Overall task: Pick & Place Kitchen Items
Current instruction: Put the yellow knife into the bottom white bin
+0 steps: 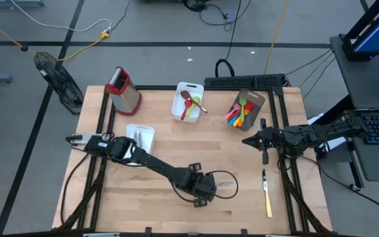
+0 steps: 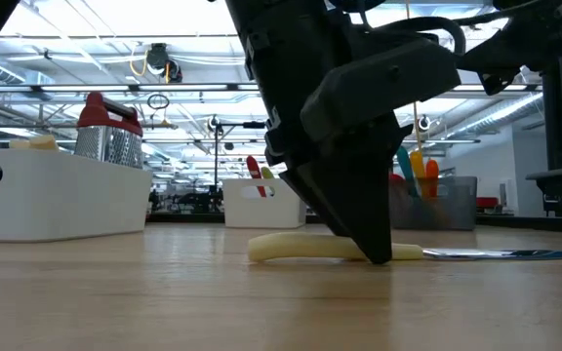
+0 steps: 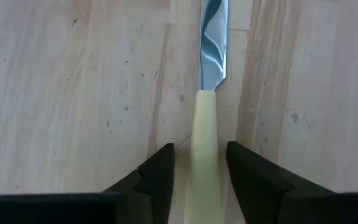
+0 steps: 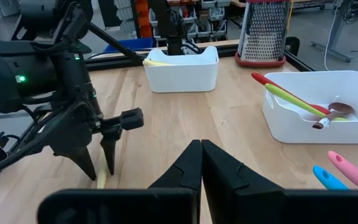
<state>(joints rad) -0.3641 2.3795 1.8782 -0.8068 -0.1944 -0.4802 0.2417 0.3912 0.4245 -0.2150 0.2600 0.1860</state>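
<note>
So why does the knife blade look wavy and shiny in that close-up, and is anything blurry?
In the left wrist view the knife blade mirrors the ceiling lights, so it shows rippled glare, and the left gripper's fingers beside the handle look soft. In the low view the arm is a dark silhouette against the bright room.

Cream handle, shiny silver-blue blade on knife (image 3: 206,124). Pale wood-grain table (image 1: 176,151). Black left gripper (image 3: 199,177) and black right gripper (image 4: 201,163). White tub (image 4: 319,109) with red, green, brown spoons. Pink spatula (image 4: 353,169), blue spoon (image 4: 327,177). Red-topped silver grater (image 2: 110,135). Second cream-handled knife (image 1: 266,194).
</note>
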